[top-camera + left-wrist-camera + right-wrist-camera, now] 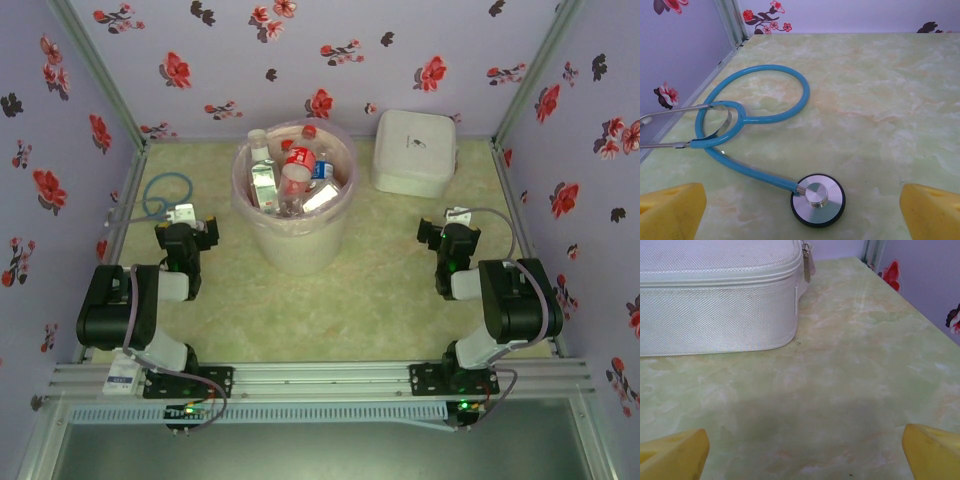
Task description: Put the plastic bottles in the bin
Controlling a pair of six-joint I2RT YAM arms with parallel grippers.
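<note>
Left claw (802, 212), right claw (802, 452) released, tips cropped; plastic bottles (298, 160) half-hidden inside bin (300, 245).

A blue stethoscope (742, 119) lies looped near the table's (380, 300) far-left corner, and a white zippered case (715, 315) (zip pull (808, 262) hanging at its corner) sits toward the far-right corner.

The bottles (297, 172) lie heaped in the bin (296, 250), the lower ones hidden beneath the upper and behind its wall; their number cannot be told. The stethoscope (818, 199) has its metal ear tubes cut off by the left edge. The white case (715, 310) is cut off at top and left.
</note>
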